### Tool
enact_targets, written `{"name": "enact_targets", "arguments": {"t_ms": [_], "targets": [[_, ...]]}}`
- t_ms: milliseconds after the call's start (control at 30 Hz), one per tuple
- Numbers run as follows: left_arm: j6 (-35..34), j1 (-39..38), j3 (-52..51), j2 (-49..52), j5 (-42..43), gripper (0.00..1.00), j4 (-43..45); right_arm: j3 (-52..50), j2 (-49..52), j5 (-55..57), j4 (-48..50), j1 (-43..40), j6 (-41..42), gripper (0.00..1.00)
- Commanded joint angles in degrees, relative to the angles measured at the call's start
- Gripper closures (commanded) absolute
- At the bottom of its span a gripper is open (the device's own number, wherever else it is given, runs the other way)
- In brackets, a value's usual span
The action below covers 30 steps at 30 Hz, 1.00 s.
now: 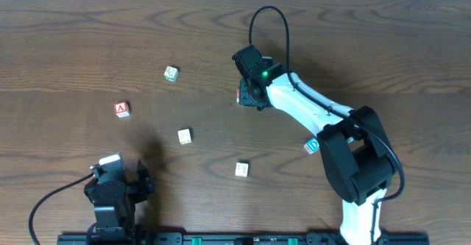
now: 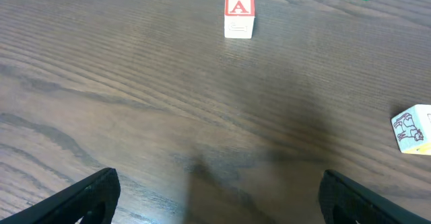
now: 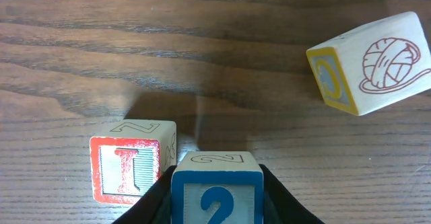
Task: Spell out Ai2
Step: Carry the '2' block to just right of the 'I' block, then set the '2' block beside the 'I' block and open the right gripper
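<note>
Right hand (image 3: 217, 183) clamped on the 2 block (image 3: 217, 207); left hand (image 2: 222, 197) spread wide.
The blue 2 block sits between both right fingers. The red I block (image 3: 128, 170) stands on the counter (image 3: 81, 42) just beside that hand, at wrist-view left; a yarn-picture block (image 3: 377, 62) lies ahead, to the right. The A block (image 2: 239, 15) lies well ahead of the empty left hand.
</note>
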Motion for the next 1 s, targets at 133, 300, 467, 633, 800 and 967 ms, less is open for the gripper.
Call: {"name": "enact_targets", "arguments": {"t_ms": [133,300,467,633,800,967], "targets": [[0.8,0.3,-0.9,-0.3,-0.2,0.05,-1.0,-0.4,-1.5,0.2,0.2,-0.5,-0.8,0.66],[0.8,0.3,-0.9,-0.3,-0.2,0.05,-1.0,-0.4,-1.5,0.2,0.1,-0.5,-0.8,0.65],[0.8,0.3,-0.9,-0.3,-0.2,0.05,-1.0,-0.4,-1.5,0.3,0.2,-0.5,-0.9,0.63],[0.8,0.3,-0.9,-0.3,-0.2,0.05,-1.0,-0.4,-1.6,0.7,1.2,-1.2,-0.9,0.61],[0.8,0.3,-0.9,-0.3,-0.2,0.05,-1.0,-0.3,-1.6,0.9,2.2,-2.4,-0.9,0.59],[0.8,0.3,-0.9,-0.3,-0.2,0.05,-1.0,-0.2,-1.6,0.9,5.3,-4.0,-2.5,0.59]]}}
